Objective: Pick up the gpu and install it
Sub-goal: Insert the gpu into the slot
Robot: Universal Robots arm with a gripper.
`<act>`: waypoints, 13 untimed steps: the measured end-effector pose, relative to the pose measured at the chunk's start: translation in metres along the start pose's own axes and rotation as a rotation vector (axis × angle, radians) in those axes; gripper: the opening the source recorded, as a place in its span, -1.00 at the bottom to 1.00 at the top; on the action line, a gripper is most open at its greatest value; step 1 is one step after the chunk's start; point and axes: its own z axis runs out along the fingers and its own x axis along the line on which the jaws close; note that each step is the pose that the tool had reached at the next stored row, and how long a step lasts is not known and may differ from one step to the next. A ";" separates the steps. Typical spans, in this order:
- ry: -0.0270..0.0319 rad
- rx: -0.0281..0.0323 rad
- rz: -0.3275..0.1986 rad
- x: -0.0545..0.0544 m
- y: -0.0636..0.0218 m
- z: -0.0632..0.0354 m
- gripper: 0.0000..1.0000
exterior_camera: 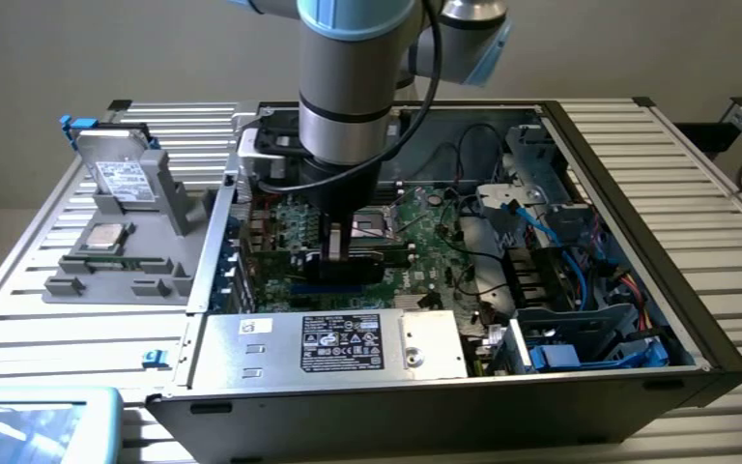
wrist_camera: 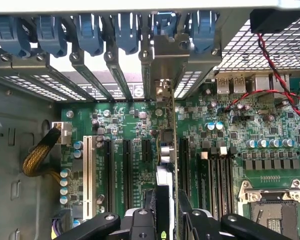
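I see the arm (exterior_camera: 345, 87) reaching straight down into the open case (exterior_camera: 655, 242), which sits at the centre of the exterior view on a slatted table (exterior_camera: 706, 164). The gripper (exterior_camera: 336, 249) is partway closed and clamped on the gpu (exterior_camera: 345, 269), one finger on each face. The card stands on edge over the motherboard (exterior_camera: 442, 242), just left of centre in the exterior frame. In the wrist view I look along the card's length: the gripper (wrist_camera: 165, 220) pinches the gpu (wrist_camera: 162, 192) at its black cooler, and the thin green board runs away from the camera between the long black slots (wrist_camera: 126, 170). Its silver bracket (wrist_camera: 162, 92) stands at the rear wall of the case, under the row of blue latches (wrist_camera: 90, 30). I cannot tell whether the card's lower edge is in a slot. In the exterior view's lower centre is the power supply (exterior_camera: 332, 343). At the exterior view's left, well apart from the gripper, a hard drive (exterior_camera: 124, 174) leans upright on a grey holder (exterior_camera: 152, 256).
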 end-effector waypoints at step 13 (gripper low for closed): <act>0.0002 -0.0015 0.000 0.000 0.0007 0.0006 -0.44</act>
